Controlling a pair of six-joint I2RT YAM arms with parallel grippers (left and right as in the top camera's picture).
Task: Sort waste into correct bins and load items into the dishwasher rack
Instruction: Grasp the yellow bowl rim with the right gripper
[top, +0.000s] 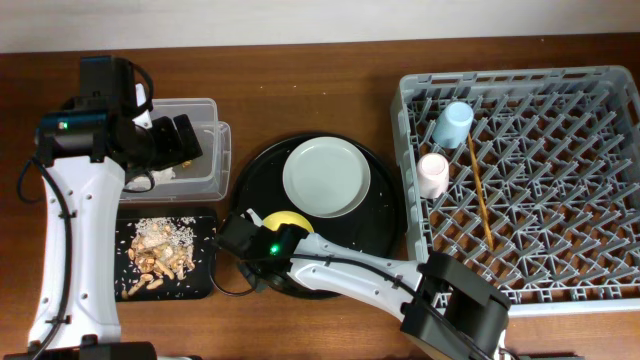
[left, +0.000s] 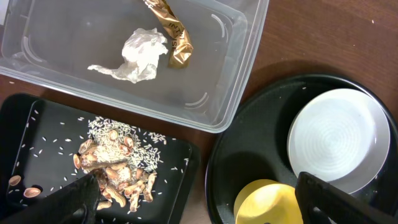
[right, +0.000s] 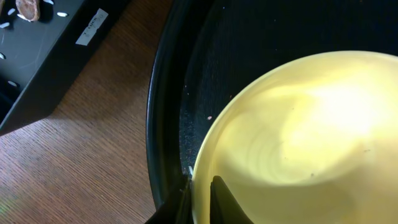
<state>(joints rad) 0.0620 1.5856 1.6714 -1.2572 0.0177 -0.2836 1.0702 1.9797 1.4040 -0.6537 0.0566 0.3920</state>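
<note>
Left arm (top: 75, 230) runs white up the left side, bends at the top and turns its black wrist to the right; left gripper (left: 198, 183) faces downward, jaws spread wide, one dark finger at each lower corner of its wrist view; right arm (top: 350, 272) stretches low and leftward from its base; right gripper (right: 200, 196) has its jaws standing close together, pinching the rim of the yellow bowl (right: 298, 137); one finger (right: 224, 202) lies inside that rim, the other outside.

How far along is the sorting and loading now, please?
Done: tissue and wrapper lie in the clear tub, food scraps on the black tray; pink cup, light blue cup and chopsticks are in the rack. In hand: the right gripper pinches the rim of the yellow bowl. Remaining: that bowl and the plate.
</note>
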